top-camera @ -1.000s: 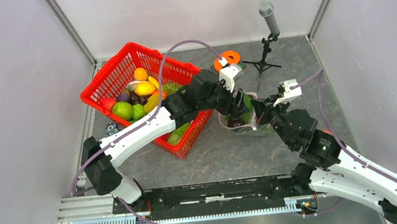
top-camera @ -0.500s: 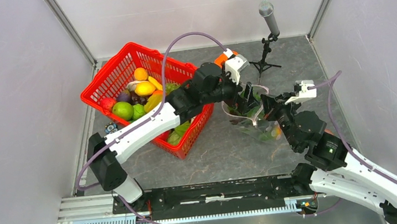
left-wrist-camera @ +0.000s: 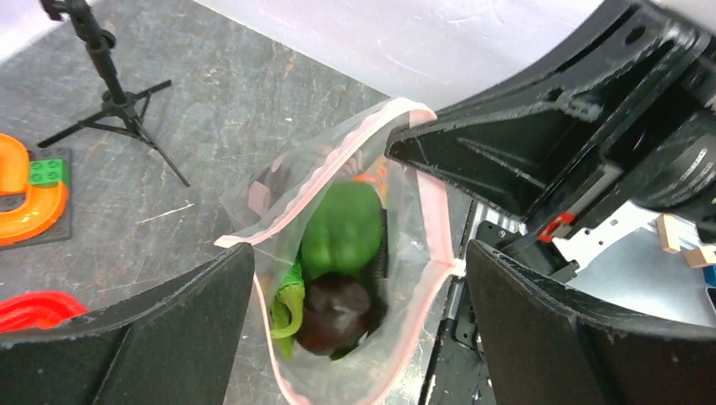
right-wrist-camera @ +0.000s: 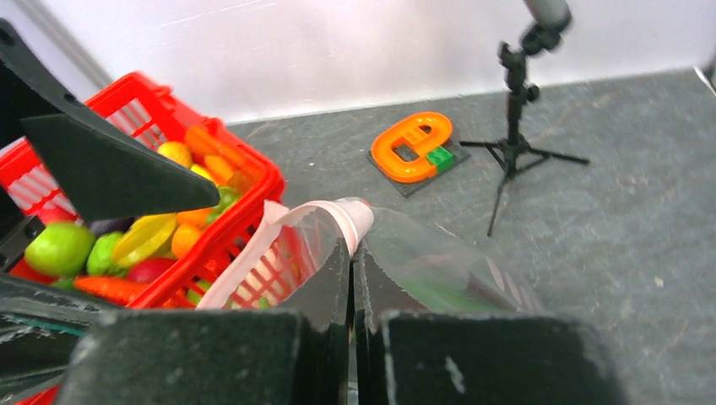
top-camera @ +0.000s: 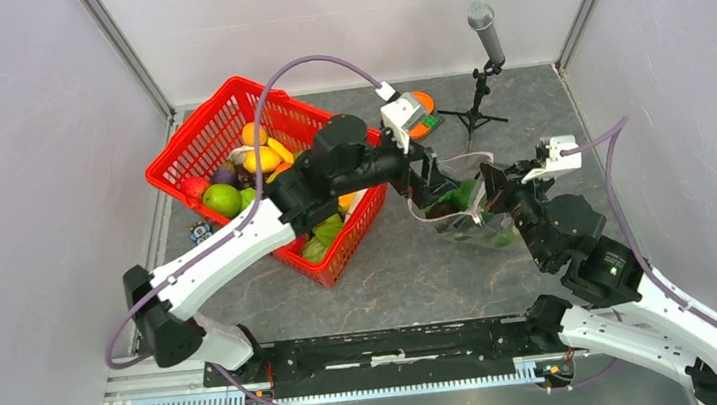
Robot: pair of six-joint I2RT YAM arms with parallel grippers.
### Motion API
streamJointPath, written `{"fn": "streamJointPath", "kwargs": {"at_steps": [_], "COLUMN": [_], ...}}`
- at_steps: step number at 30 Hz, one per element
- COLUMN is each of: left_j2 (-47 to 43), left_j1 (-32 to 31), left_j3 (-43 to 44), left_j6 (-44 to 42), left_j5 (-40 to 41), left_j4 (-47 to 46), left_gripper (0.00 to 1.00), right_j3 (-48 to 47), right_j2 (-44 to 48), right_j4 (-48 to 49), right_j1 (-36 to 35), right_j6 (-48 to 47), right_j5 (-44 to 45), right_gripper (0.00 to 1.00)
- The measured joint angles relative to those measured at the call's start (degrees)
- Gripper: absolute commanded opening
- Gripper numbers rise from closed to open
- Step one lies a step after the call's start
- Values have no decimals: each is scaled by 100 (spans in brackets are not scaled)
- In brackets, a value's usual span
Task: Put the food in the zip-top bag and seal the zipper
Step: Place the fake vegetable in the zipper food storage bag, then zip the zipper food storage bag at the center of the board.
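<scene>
The left pincer [left-wrist-camera: 361, 253] stands wide open and holds nothing. It hangs just above the mouth of the bag [left-wrist-camera: 414, 278], on the basket [top-camera: 192, 140] side of it. A second ago it was down inside that mouth, less widely spread. Since then it has drawn up, and the left elbow now lies over the basket's fruit.

The right pincer [right-wrist-camera: 351, 253] is fully closed on the bag's rim, pinching the zipper [right-wrist-camera: 279, 224] at the edge farthest from the basket, as it was a second ago. It holds the bag upright with the mouth gaping. The bag [top-camera: 473, 226] hangs above the tabletop [top-camera: 383, 280] just beside the basket's right corner, a little farther from it than a second ago.

The left wrist view looks straight into the bag. The pink zipper [left-wrist-camera: 325, 164] runs round the opening, unsealed. Inside lie a green piece [left-wrist-camera: 342, 228], a dark round piece [left-wrist-camera: 336, 312] touching it below, and a scrap of orange [left-wrist-camera: 371, 177] above it.

More toy fruit fills the basket. Beyond the bag, away from the basket, stand a microphone stand [top-camera: 483, 89] and an orange link toy [right-wrist-camera: 414, 148].
</scene>
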State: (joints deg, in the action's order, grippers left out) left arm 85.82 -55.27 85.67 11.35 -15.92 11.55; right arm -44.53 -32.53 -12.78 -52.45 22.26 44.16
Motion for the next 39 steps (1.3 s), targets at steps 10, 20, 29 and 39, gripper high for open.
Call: {"fn": "streamJointPath", "kwargs": {"at_steps": [10,20,29,39], "left_j2": [-1403,-1517,-1753,-1751], "left_j1": [2,17,17,-70], "left_j3": [-623,-579,-625,-962], "left_j6": [-490,-1058,-1434,-1517], "left_j5": [857,363,-422,-1360], "left_j4": [63,837,1510,2090], "left_gripper": [100,100,93,92], "right_j3": [-2127,-2297,-2170,-1993], "right_j2": [-551,-752,-981,-1248], "right_j4": [-1049,-2009,-2238,-2223], "right_j1": [-2,-4,-4,-4], "right_j6": [-1685,-2885,-3307,-3364], "right_j5": [-1530,-3519,-4122,-4000], "right_gripper": [0,0,0,0]}}
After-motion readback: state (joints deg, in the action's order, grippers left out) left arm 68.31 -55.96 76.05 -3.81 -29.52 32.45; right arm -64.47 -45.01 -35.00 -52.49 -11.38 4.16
